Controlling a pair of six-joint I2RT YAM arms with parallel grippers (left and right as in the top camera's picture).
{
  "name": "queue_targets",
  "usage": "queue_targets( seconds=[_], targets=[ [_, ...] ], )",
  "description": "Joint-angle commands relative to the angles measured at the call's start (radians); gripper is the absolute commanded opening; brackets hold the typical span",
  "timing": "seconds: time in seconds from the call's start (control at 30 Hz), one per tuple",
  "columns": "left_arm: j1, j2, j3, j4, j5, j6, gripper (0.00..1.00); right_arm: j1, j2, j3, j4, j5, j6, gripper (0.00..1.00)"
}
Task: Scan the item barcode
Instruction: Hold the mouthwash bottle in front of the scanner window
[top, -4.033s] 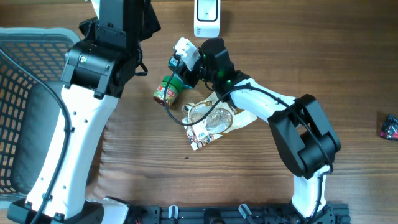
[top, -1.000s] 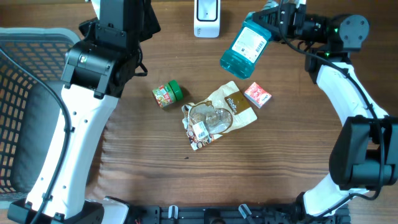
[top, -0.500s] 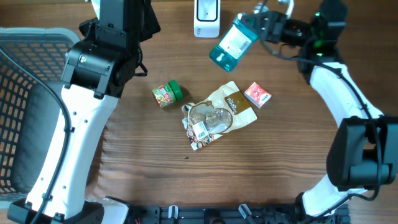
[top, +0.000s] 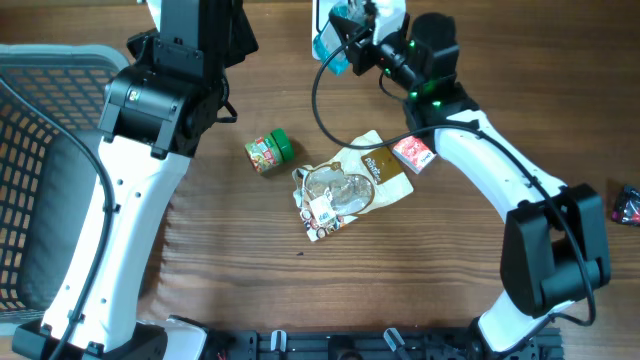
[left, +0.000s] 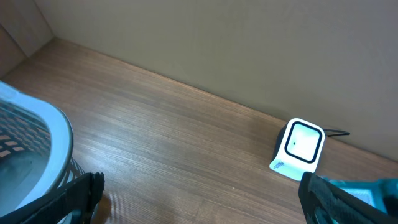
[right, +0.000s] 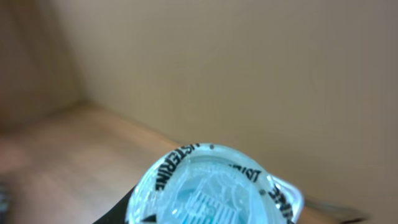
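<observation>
Wooden table is carrying the whole setup.

Left arm is filling the left side of the overhead view and taking no part. Left gripper is hanging with jaws spread wide, nothing between them, over bare wood at the top of the frame.

Right arm is reaching from lower right up to top centre. Right gripper is clamping a blue bottle, which is lying tilted in the air right in front of the scanner. The wrist view is showing the bottle's clear cap end.

Step in hand, as I judge it: presenting the bottle to the scanner window. Whether the barcode is facing the window I cannot tell; the bottle is hiding it. Next move is likely calling for a slow roll or tilt of the bottle until the label faces the scanner, without loosening the grip.

Containers:
- Basket, grey mesh, far left: nothing is showing in the visible part.
- Snack bag, centre: sealed, lying flat.
- Green jar, on its side, left of the bag; lid on.
- Small red box, just right of the bag, closed.
- Dark packet, far right edge, too small to identify.
</observation>
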Motion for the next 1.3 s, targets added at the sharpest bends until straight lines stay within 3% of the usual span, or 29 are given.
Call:
queue_targets(
  seconds=[0.0,0.43,0.73,0.97,1.27],
  targets=[
    [0.003,-0.020,0.007,0.003,-0.021,-0.010,1.00,-0.006,0.054,0.022,0.070,0.206,-0.233,0.22],
    [0.003,-0.020,0.007,0.003,-0.021,-0.010,1.00,0.005,0.254,0.078,0.321,0.338,-0.683,0.24],
    [0.003,-0.020,0.007,0.003,-0.021,-0.010,1.00,0.009,0.275,0.102,0.346,0.168,-0.929,0.21],
    [0.003,-0.020,0.007,0.003,-0.021,-0.010,1.00,0.029,0.423,0.182,0.425,0.147,-1.122,0.18],
    [0.003,-0.020,0.007,0.003,-0.021,-0.010,1.00,0.056,0.566,0.389,0.411,0.179,-1.176,0.19]
  ],
)
